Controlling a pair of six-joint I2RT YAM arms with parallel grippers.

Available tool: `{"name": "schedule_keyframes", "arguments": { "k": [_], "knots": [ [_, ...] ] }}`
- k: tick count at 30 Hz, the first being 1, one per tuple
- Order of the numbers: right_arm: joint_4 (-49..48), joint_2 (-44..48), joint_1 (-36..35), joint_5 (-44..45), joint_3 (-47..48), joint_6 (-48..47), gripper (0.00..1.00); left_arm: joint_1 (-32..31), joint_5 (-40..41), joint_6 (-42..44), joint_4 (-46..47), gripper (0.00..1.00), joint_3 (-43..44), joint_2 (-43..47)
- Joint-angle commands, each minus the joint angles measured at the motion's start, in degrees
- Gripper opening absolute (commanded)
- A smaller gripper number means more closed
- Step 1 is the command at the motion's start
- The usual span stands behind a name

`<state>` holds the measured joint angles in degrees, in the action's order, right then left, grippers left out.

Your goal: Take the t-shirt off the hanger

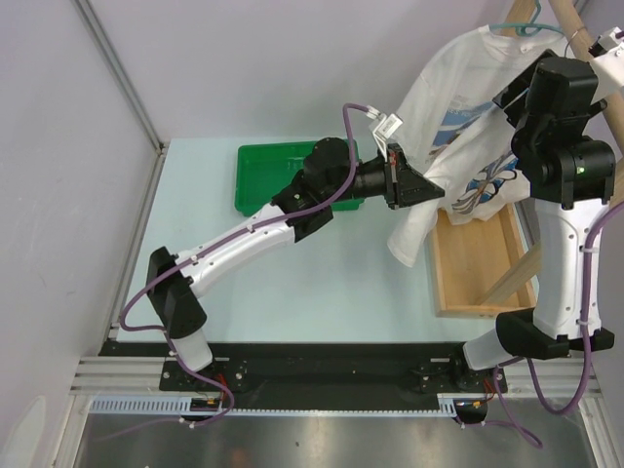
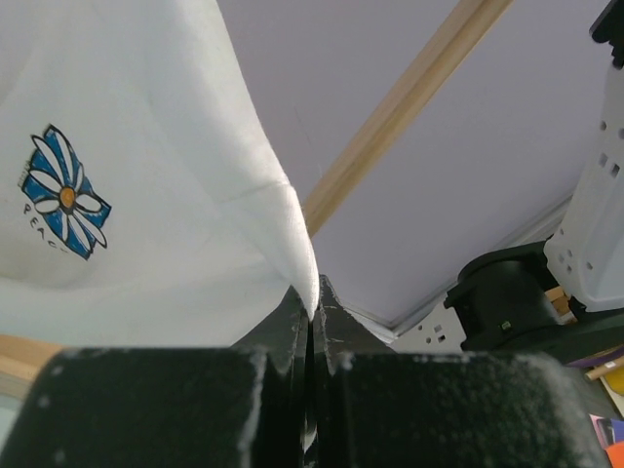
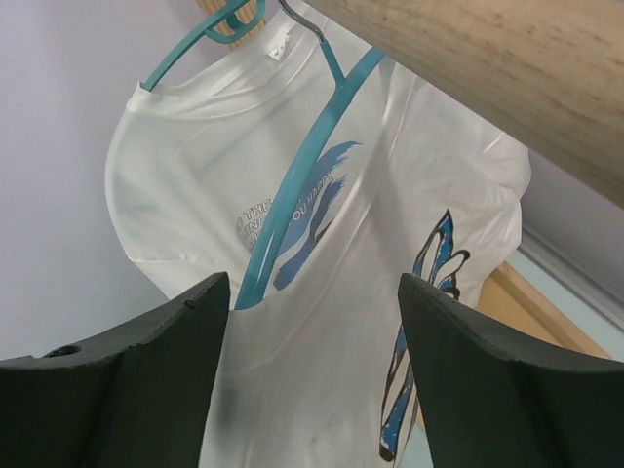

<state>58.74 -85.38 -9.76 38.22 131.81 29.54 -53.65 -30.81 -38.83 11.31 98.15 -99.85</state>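
A white t-shirt [image 1: 444,107] with blue prints hangs on a teal hanger [image 1: 526,27] from a wooden rail at the top right. My left gripper [image 1: 426,188] is shut on a fold of the shirt's left edge; the pinched cloth [image 2: 292,249] shows between the closed fingers in the left wrist view. My right gripper [image 3: 307,283] is open and empty, close in front of the shirt [image 3: 341,322]. The hanger's teal arm [image 3: 292,185] lies outside the cloth in the right wrist view, with its hook over the rail.
A green tray [image 1: 278,175] lies on the table behind my left arm. A wooden stand base [image 1: 478,263] sits under the shirt at the right. A thick wooden rail [image 3: 487,68] crosses above the hanger. Grey walls close the left and back.
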Motion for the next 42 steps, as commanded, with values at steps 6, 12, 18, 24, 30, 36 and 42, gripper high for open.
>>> {"name": "schedule_keyframes", "arguments": {
  "k": [6,12,18,24,30,36,42],
  "knots": [
    [-5.92,-1.62,0.27,-2.36,-2.26,-0.71,0.69,-1.72,-1.45,0.6,0.73,0.0,-0.33,2.74],
    [-10.04,-2.16,-0.43,-0.51,-5.32,-1.67,0.37,-2.16,-1.45,0.07,1.08,0.0,-0.24,1.59],
    [-20.84,-0.05,-6.58,6.5,-8.23,-8.17,0.03,-2.07,0.4,0.77,-2.43,0.0,3.18,-0.69],
    [-33.95,2.41,-11.5,9.69,-11.66,-16.88,0.0,-1.11,1.98,0.77,-8.05,0.0,10.48,-4.03],
    [-27.73,5.48,-12.74,3.64,-12.27,-12.08,0.0,-0.58,3.03,1.91,-10.17,0.01,9.45,-1.76],
    [-22.01,13.74,-11.69,-15.33,-22.37,-8.1,0.0,-0.76,3.81,6.21,-9.29,0.62,-7.39,9.74],
    [-16.65,18.76,-9.05,-43.54,-25.1,-10.2,0.0,-0.49,10.49,14.65,-17.27,0.92,-20.01,29.78]
  ]
}}
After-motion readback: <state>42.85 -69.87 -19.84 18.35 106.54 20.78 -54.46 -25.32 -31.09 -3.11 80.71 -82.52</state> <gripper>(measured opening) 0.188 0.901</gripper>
